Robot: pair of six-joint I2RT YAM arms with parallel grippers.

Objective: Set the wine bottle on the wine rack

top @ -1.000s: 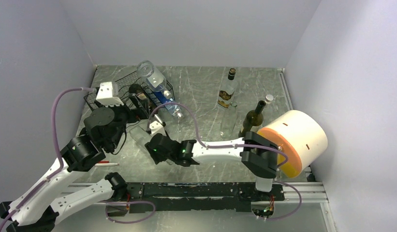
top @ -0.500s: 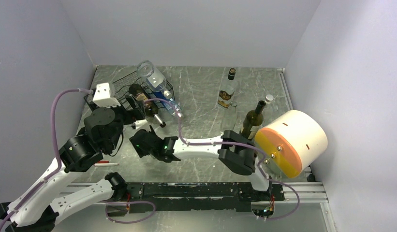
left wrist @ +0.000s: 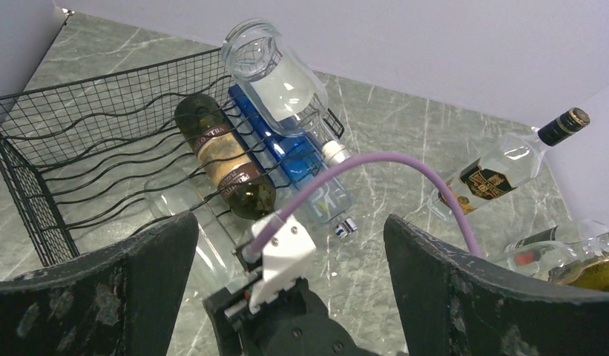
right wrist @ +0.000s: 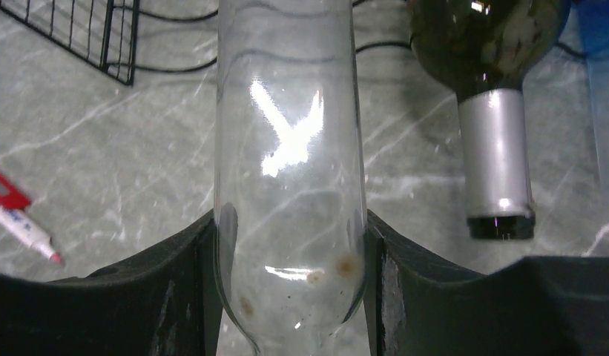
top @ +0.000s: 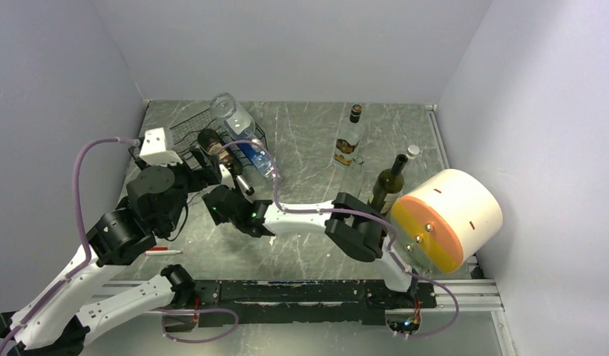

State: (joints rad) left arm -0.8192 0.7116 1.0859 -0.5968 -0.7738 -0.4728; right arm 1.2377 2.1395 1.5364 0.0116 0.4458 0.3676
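My right gripper (right wrist: pixel 291 222) is shut on the wine bottle (right wrist: pixel 290 148), a clear glass one lying neck toward the camera. Its base reaches the front of the black wire wine rack (left wrist: pixel 78 133) at the table's back left (top: pixel 184 127). In the rack lie a dark labelled bottle (left wrist: pixel 223 159), a blue bottle (left wrist: pixel 308 167) and a wide clear bottle (left wrist: pixel 275 74) on top. From above, the right gripper (top: pixel 225 200) sits just in front of the rack. My left gripper (left wrist: pixel 290 222) hangs open over the right wrist, holding nothing.
A labelled clear bottle (top: pixel 349 141) and a dark green bottle (top: pixel 389 185) stand at the right. A large white and orange cylinder (top: pixel 449 219) lies to the right of them, nearer the front. A red and white marker (right wrist: pixel 19 215) lies left of the held bottle. The dark bottle's silver neck (right wrist: pixel 494 156) is close on the right.
My right arm has swung left and forward, carrying the clear bottle up to the rack's front. The left arm has barely shifted.
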